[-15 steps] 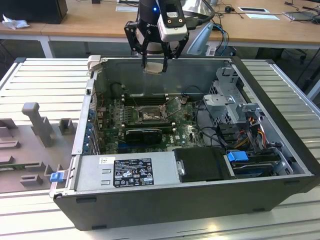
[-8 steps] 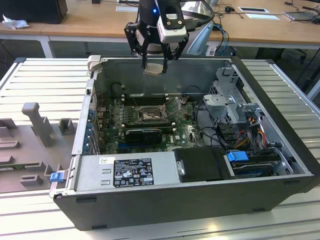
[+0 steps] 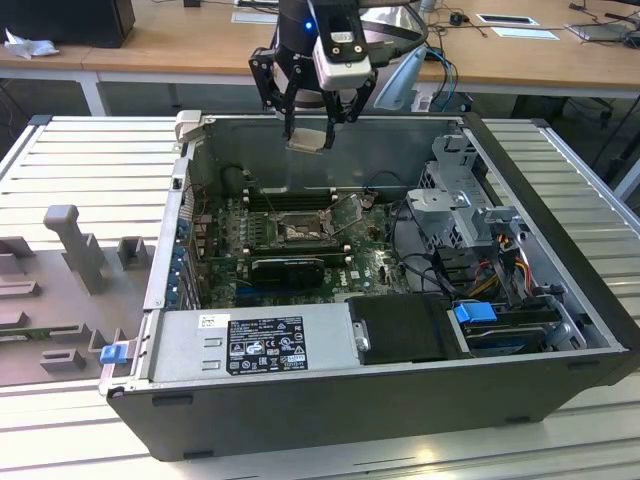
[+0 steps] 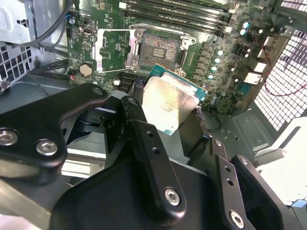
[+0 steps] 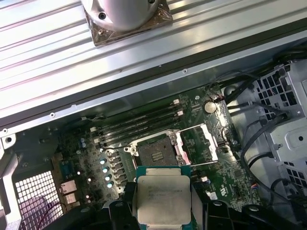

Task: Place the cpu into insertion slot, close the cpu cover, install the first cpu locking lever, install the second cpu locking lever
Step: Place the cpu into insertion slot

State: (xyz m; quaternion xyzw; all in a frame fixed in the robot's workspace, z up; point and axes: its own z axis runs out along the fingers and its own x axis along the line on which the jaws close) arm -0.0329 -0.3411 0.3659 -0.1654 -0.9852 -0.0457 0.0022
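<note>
Gripper (image 3: 312,132) hanging over the far wall of the open computer case (image 3: 400,395), well above the boards inside. Black fingers (image 4: 144,143) closed partway, pinching two opposite edges of the cpu (image 3: 305,140) and holding it flat in the air. Same cpu (image 5: 163,199) in the first wrist view: pale silver lid facing the camera, thin green rim around it, a finger against each side.

Case lying on its side on a slatted metal table (image 3: 90,160), side panel off. Along the near wall, a silver power supply (image 3: 260,345) with a dark label. Toward the exterior view's right, a grey drive cage (image 3: 460,200) with bundled cables just beside it. On the case floor, the green motherboard (image 3: 225,255), with long black memory slots (image 5: 139,122) running along its far side.

Just nearer than those slots, the insertion slot (image 5: 156,151): square, dark centre, silver rim, nothing seated in it. Seen also in the second wrist view, insertion slot (image 4: 158,48) beyond the held chip and well apart from it. Touching one side of the socket, the cpu cover (image 5: 199,143), swung open, a silver frame with a cut-out middle. Past the cover, a round coin cell (image 5: 209,106) on the board.
</note>
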